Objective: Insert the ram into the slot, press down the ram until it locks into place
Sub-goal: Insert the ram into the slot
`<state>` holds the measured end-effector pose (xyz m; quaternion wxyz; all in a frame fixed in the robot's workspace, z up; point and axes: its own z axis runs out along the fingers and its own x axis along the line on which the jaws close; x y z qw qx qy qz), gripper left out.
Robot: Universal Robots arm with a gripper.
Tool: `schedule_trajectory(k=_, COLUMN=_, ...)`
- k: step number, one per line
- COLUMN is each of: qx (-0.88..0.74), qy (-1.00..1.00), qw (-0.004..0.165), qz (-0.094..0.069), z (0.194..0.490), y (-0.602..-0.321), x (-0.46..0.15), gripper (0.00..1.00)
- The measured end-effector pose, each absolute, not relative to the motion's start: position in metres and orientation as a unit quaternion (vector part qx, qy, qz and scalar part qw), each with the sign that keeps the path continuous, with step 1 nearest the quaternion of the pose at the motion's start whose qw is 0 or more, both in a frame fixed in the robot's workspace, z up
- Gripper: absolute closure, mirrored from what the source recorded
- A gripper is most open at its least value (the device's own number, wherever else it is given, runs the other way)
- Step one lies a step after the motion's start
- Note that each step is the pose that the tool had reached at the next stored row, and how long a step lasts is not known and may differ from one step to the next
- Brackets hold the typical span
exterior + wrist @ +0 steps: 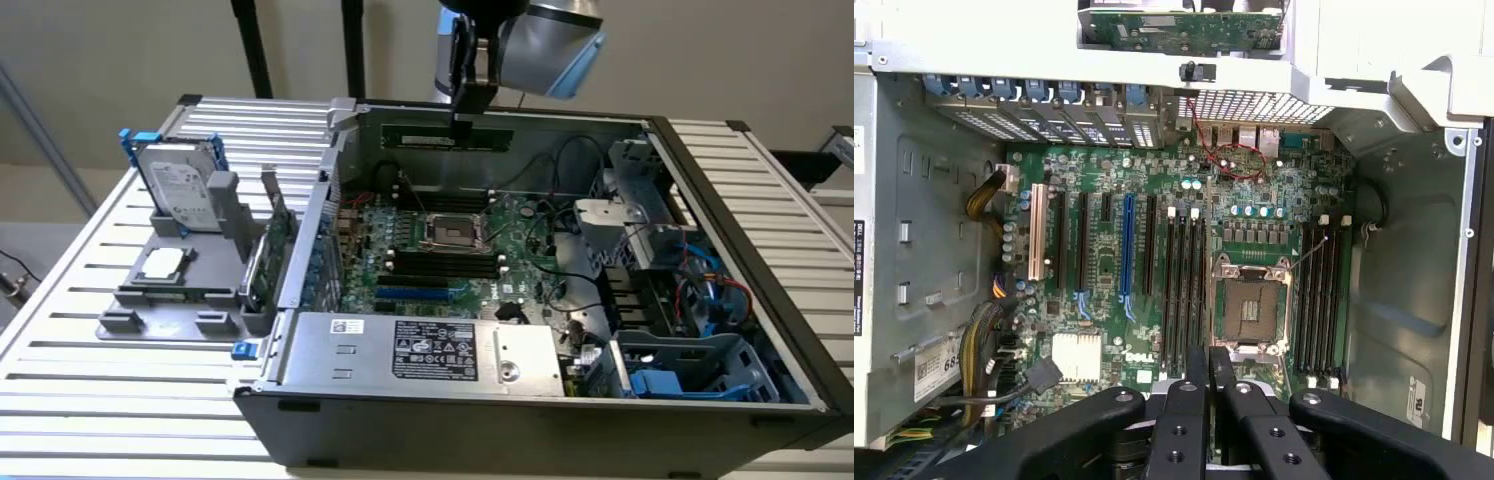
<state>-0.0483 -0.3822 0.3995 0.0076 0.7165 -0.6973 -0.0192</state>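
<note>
The ram (447, 137) is hanging level in the air, just under the claw (462, 118), which is pinching it at the middle of its upper edge. Gripping it there is likely keeping the stick balanced and leaving its contact edge free underneath. The two fingers are sitting pressed close together in the wrist view, as they would around so thin a board.

Well below the claw, the open computer case (747, 330) is lying on its side, so the motherboard is facing up at the claw. The slot (1184, 290) is one of several black sockets lying side by side next to the empty processor socket (1249, 310). All of them are looking unfilled, and I cannot tell which one is meant. The ram is not touching any of them yet, so insertion is not begun.

The blue slot (1127, 250) is lying farther out from the claw's line. Outside the case, a hard drive (180, 190) is standing in a grey holder on the slatted surface (80, 400), well away from the claw.
</note>
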Motion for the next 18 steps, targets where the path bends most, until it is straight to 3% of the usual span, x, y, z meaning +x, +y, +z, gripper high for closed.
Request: schedule_trajectory(k=18, qx=0.716, qy=-0.698, qw=0.008, qz=-0.019, z=0.374, y=-0.382, x=-0.045, gripper=0.87)
